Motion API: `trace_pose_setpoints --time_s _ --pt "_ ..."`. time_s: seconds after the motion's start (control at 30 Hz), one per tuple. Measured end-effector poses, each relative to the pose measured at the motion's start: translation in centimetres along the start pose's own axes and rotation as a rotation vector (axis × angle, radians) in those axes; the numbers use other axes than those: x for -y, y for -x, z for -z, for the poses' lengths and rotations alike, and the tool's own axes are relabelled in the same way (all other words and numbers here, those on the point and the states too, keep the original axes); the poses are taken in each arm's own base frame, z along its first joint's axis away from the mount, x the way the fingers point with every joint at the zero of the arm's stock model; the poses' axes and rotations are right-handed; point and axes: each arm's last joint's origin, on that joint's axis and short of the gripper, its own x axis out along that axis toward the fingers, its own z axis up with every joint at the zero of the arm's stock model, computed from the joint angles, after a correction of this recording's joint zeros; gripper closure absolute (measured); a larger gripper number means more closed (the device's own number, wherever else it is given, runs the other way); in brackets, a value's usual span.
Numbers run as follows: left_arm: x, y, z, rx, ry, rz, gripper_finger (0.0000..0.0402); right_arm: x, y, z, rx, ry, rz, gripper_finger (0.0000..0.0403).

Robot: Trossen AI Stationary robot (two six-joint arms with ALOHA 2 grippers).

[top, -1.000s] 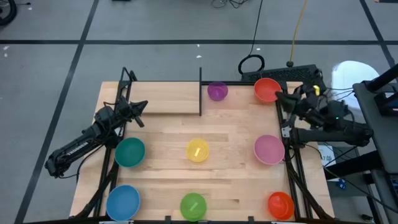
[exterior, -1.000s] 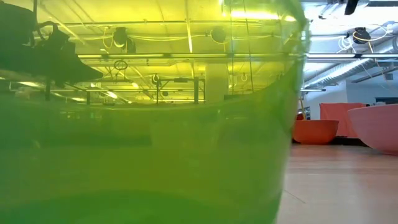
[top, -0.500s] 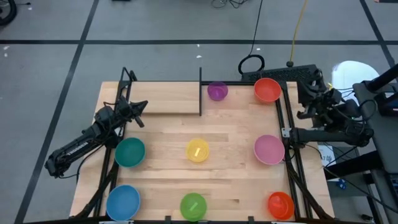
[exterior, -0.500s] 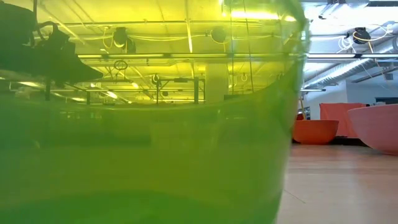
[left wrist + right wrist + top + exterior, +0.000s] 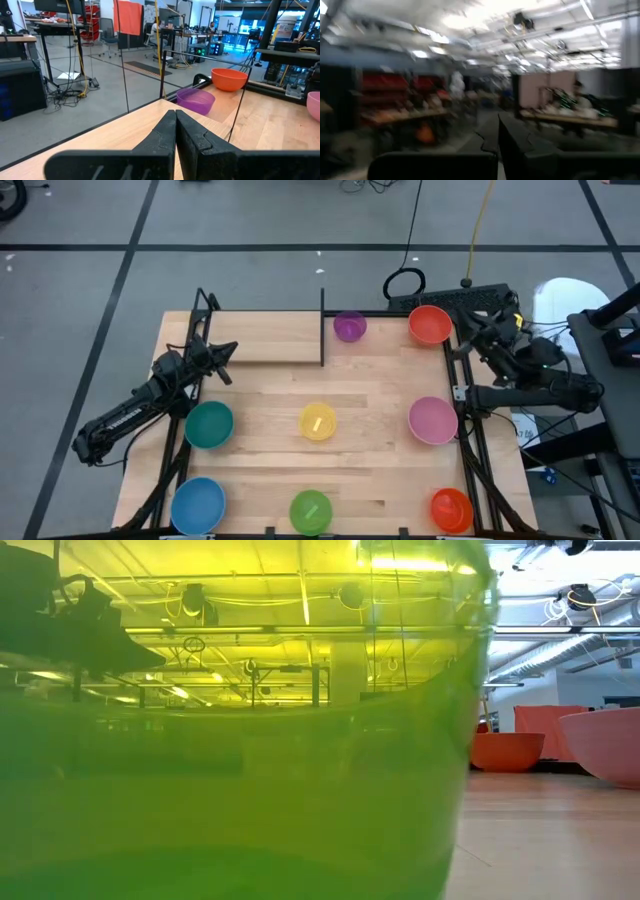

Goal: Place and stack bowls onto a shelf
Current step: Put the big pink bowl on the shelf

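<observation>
Fingers together on both: left gripper [image 5: 228, 348] beside shelf [image 5: 262, 352], right gripper [image 5: 470, 330] off tabletop's far right corner. Bowls looked light, stiff, slippery; grip the rim.

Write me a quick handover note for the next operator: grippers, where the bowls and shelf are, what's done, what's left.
Left gripper: shut, empty, by the shelf at the table's left rear.
Right gripper: shut, empty, off the table's right edge near the orange bowl.
Bowls all on the table: purple, orange, yellow, pink, teal, blue, green, red.
Done: nothing on the shelf.
Left: place and stack all eight.
</observation>
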Motion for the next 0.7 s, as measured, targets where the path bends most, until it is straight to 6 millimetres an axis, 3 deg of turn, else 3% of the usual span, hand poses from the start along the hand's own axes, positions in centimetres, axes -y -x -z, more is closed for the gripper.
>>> trace_pose_setpoints --time_s 0.2,0.43,0.7 --pt "0.0 0.0 0.0 0.003 0.0 0.0 0.0394 -1.2 -1.9 -1.2 -0.189 0.212 0.121 0.0403" --pt "0.0 0.0 -0.1 0.006 0.008 -0.005 0.0394 -2.5 -3.9 -2.8 -0.271 0.267 0.213 0.0403" --pt "0.0 0.0 -0.4 0.043 0.029 -0.003 0.0394 -3.5 -4.4 -2.5 -0.304 0.335 0.146 0.0403"
